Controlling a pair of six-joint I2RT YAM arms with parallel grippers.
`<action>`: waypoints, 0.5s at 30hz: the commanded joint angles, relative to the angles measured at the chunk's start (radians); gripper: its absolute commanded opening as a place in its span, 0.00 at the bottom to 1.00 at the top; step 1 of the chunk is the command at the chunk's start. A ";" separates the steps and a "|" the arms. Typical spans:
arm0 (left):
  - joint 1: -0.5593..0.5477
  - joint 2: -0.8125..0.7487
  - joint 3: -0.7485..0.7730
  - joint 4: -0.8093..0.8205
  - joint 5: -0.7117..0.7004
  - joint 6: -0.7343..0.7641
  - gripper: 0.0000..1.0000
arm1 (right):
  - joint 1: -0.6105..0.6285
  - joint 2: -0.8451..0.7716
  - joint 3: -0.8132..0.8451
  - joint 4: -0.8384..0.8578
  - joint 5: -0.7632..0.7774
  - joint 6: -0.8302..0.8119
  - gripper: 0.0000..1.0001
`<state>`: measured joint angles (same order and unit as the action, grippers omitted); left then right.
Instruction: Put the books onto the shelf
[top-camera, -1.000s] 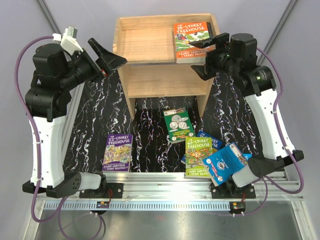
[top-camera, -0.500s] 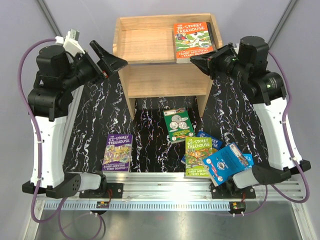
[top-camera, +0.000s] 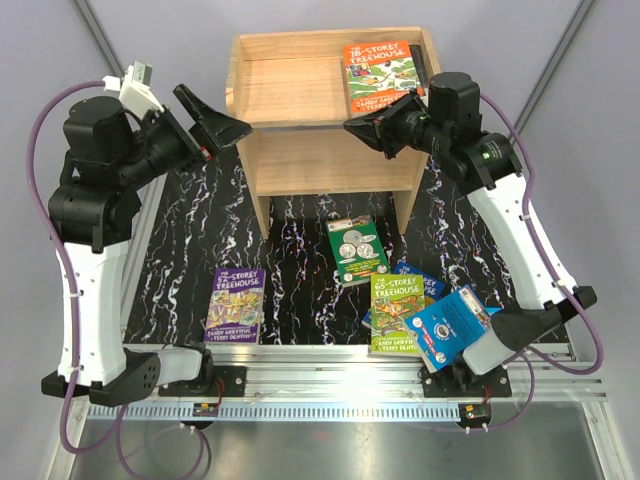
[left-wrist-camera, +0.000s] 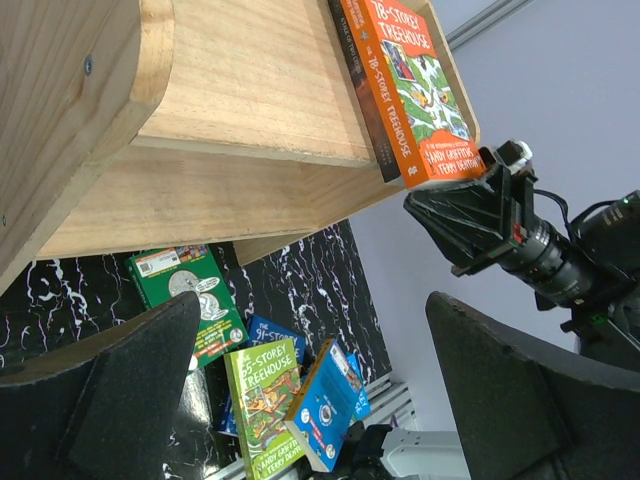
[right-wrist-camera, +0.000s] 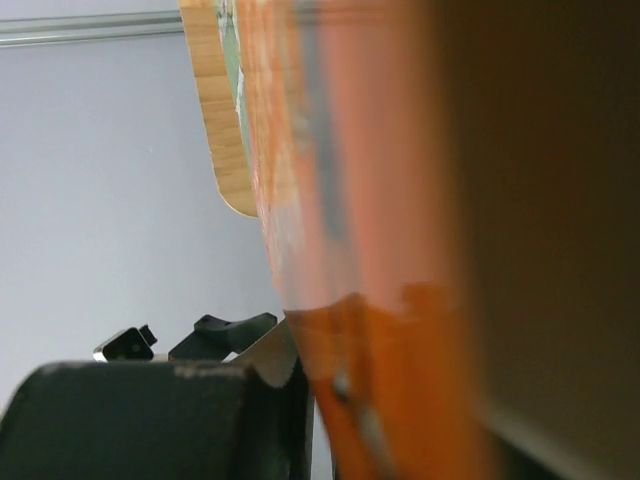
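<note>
Moved leftward: right gripper (top-camera: 355, 125), closed empty at orange Treehouse paperback (top-camera: 380, 72) on pale wooden two-tier shelf (top-camera: 290, 90); you nudge squarely inward; left gripper (top-camera: 228, 128) wide open.

Pale natural wood all over the shelf (top-camera: 300, 90), plain grain. On its top tier sits an orange book (top-camera: 380, 72) with green and white cover art, and a dark book (left-wrist-camera: 362, 90) lies under it. The desk (top-camera: 300, 290) is black, shot through with white marble veins. On it are a purple book (top-camera: 236, 305), a green book (top-camera: 357, 250) with silver coins, a lime-green book (top-camera: 397, 312) and a bright blue book (top-camera: 452, 325). The left gripper (top-camera: 215, 118) and right gripper (top-camera: 355, 125) are matte black, the cables (top-camera: 45, 200) purple.
</note>
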<state>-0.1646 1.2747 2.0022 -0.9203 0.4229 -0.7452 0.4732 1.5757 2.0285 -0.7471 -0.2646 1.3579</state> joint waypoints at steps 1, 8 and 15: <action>0.005 -0.020 0.013 0.023 0.013 0.009 0.99 | 0.008 0.020 0.004 0.110 -0.013 0.007 0.11; 0.004 0.000 0.063 -0.015 0.007 0.023 0.99 | -0.019 0.055 0.036 0.123 0.015 0.006 0.11; 0.007 -0.001 0.066 -0.034 -0.001 0.036 0.99 | -0.064 0.061 0.101 0.085 0.057 -0.014 0.11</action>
<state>-0.1642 1.2781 2.0422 -0.9527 0.4175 -0.7300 0.4458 1.6470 2.0720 -0.6788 -0.2615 1.3632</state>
